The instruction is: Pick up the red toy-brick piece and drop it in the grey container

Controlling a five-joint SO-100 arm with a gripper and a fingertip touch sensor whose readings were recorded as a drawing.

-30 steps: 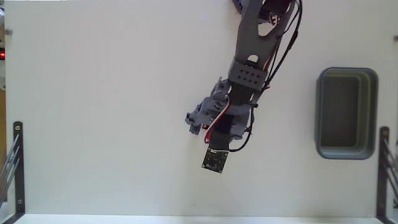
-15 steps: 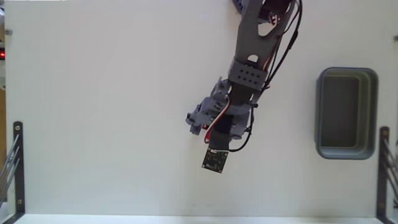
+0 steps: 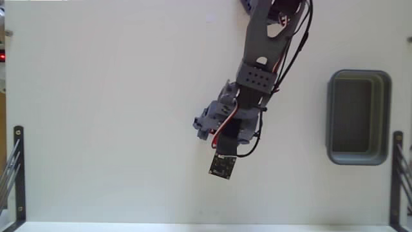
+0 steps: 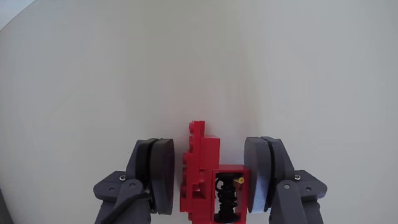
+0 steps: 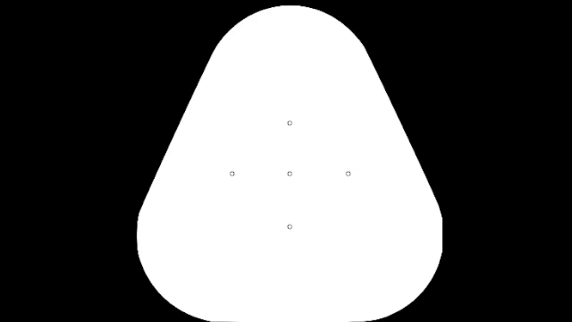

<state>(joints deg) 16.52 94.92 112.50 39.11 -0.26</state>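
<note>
The end effector [image 4: 210,177] narrowly straddled the small red plastic toy-brick piece [image 4: 205,177], well apart from the dark grey rectangular plastic container [image 3: 358,117]; off-centre closing risked tipping it.

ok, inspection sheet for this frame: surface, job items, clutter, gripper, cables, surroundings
Surface: plain white tabletop.
Job's things: small bright red plastic toy-brick piece between the fingers, hidden under the arm in the fixed view; dark grey rectangular plastic tub at right, nothing seen inside.
Clutter: nothing seen.
Gripper: grey two-finger gripper straddling the brick, narrow gaps visible, not clamped.
Cables: black and red wires along the arm.
Surroundings: black metal brackets at both table edges.
</note>
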